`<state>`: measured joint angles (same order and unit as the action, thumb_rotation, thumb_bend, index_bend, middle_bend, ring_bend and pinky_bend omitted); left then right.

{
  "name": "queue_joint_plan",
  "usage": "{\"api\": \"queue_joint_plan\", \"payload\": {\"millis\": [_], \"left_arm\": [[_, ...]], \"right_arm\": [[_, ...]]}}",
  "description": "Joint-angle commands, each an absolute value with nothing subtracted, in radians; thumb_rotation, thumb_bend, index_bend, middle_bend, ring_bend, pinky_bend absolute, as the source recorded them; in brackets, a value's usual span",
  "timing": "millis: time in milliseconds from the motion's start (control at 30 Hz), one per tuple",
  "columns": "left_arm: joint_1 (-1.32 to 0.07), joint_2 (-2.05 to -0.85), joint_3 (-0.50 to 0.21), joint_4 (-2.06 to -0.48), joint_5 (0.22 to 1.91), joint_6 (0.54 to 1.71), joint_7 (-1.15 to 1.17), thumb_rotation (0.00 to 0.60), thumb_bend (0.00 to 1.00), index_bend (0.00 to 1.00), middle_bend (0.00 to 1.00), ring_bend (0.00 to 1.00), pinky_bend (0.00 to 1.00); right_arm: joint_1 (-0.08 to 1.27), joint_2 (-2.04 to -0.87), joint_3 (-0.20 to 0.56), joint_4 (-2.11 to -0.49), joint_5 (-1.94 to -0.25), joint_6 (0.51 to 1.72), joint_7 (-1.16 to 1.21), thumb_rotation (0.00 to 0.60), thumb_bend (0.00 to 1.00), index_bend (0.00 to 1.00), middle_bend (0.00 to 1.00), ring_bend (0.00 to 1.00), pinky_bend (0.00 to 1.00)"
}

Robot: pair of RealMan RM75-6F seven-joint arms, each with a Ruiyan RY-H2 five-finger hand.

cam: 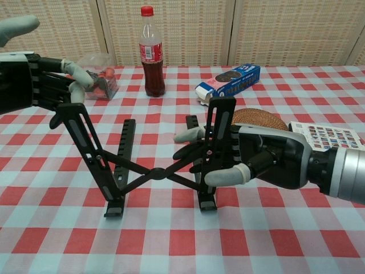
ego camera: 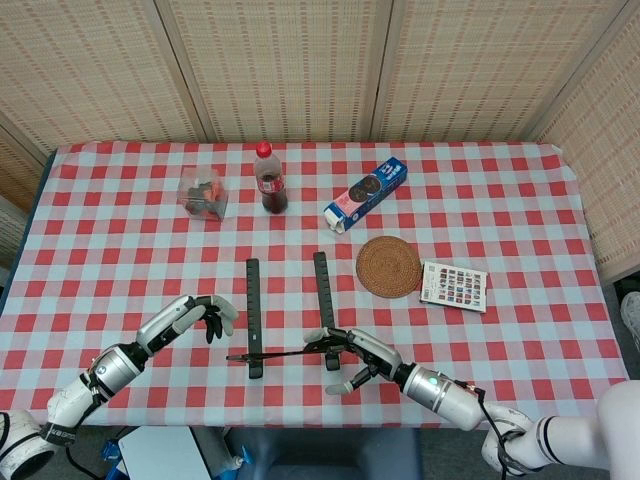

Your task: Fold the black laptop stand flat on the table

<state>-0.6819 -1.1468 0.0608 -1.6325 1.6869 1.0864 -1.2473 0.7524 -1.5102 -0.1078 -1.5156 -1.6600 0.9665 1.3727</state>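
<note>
The black laptop stand [ego camera: 254, 310] [cam: 157, 173] stands near the table's front edge, its two base rails flat on the checked cloth and its two upper arms raised, joined by a crossed brace. My right hand [ego camera: 375, 355] [cam: 256, 162] grips the right raised arm low down, fingers on one side and thumb on the other. My left hand [ego camera: 190, 318] [cam: 34, 80] hovers just left of the top of the left raised arm, fingers bent, thumb lifted, holding nothing. Whether it touches the stand is unclear.
Behind the stand are a cola bottle [ego camera: 269, 180] [cam: 151, 51], a clear plastic box [ego camera: 203, 195] [cam: 100, 77] and a blue biscuit box [ego camera: 366, 194] [cam: 228, 81]. A woven coaster [ego camera: 388, 265] [cam: 259, 117] and a printed card [ego camera: 454, 285] [cam: 325, 135] lie to the right.
</note>
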Motion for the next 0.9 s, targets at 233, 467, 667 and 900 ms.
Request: {"api": "queue_joint_plan", "payload": {"millis": [233, 467, 667, 900], "left_arm": [[-0.683, -1.156, 0.063, -1.618, 1.679, 1.087, -1.227, 0.041, 0.21, 0.38, 0.51, 0.53, 0.59], [-0.672, -1.19, 0.072, -1.56, 1.706, 1.114, -1.146, 0.079, 0.21, 0.36, 0.5, 0.46, 0.58], [-0.678, -1.218, 0.093, -1.519, 1.756, 1.119, -1.037, 0.249, 0.21, 0.36, 0.46, 0.42, 0.53], [-0.672, -1.268, 0.094, -1.506, 1.745, 1.09, -0.793, 0.361, 0.21, 0.32, 0.41, 0.35, 0.44]], "right_arm": [[0.746, -1.486, -0.101, -1.54, -1.651, 0.987, 1.377, 0.6, 0.05, 0.22, 0.26, 0.11, 0.14], [0.74, -1.398, -0.062, -1.602, -1.655, 1.052, 1.316, 0.6, 0.05, 0.22, 0.26, 0.11, 0.14], [0.745, -1.297, -0.045, -1.674, -1.666, 1.073, 1.252, 0.6, 0.05, 0.22, 0.26, 0.11, 0.14], [0.737, -1.217, -0.03, -1.73, -1.64, 1.074, 1.195, 0.6, 0.05, 0.22, 0.26, 0.11, 0.14]]}}
